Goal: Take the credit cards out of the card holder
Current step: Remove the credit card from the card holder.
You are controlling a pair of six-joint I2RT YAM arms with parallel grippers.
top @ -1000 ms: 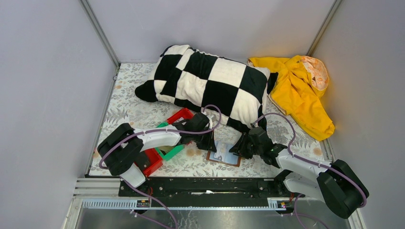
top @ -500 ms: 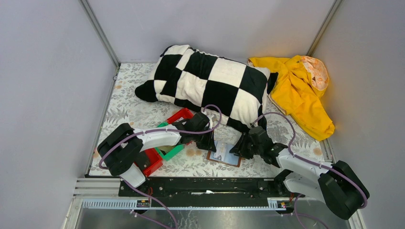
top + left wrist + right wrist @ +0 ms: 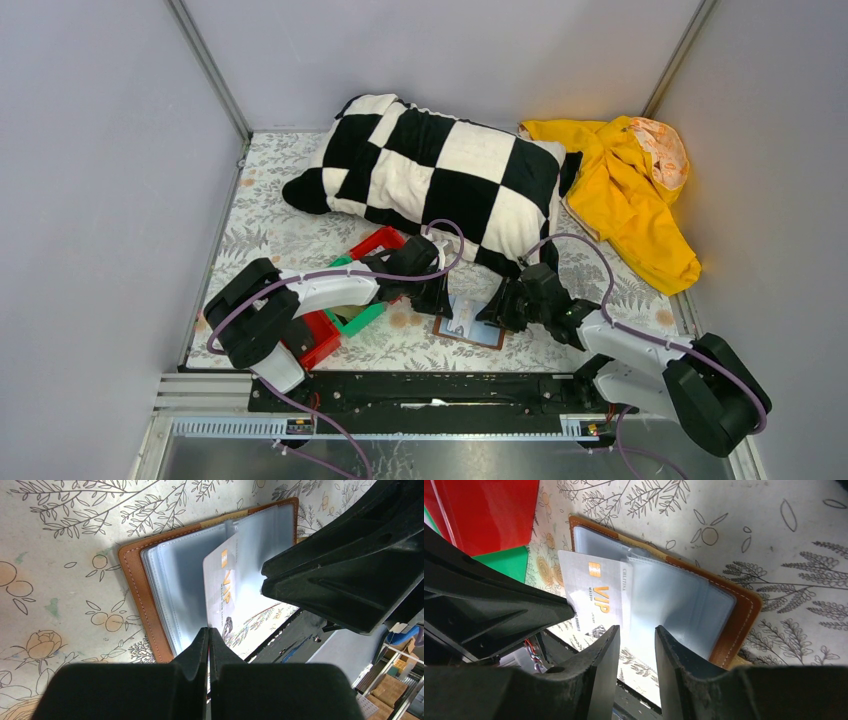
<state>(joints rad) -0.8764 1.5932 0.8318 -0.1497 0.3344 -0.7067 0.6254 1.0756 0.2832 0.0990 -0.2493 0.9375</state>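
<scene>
The card holder (image 3: 472, 328) lies open on the floral tabletop, brown with pale grey-blue sleeves (image 3: 137, 592) (image 3: 744, 611). One credit card (image 3: 231, 597) (image 3: 591, 587), pale with orange VIP lettering, sticks partway out of a sleeve toward the left arm. My left gripper (image 3: 437, 300) (image 3: 208, 629) is shut, and the card's edge runs into its closed tips. My right gripper (image 3: 493, 312) (image 3: 636, 630) hangs over the holder's right half, jaws a finger-width apart, with the sleeve and the card's corner showing between them. I cannot tell whether its tips touch the sleeve.
Red bins (image 3: 322, 340) (image 3: 489, 515) and a green bin (image 3: 362, 318) (image 3: 509, 562) lie under the left arm, just left of the holder. A black-and-white checkered pillow (image 3: 430, 180) and a yellow cloth (image 3: 625, 195) fill the back. The black base rail (image 3: 430, 390) runs along the near edge.
The right gripper has crept slightly left over the holder. The left arm and the card have not visibly moved.
</scene>
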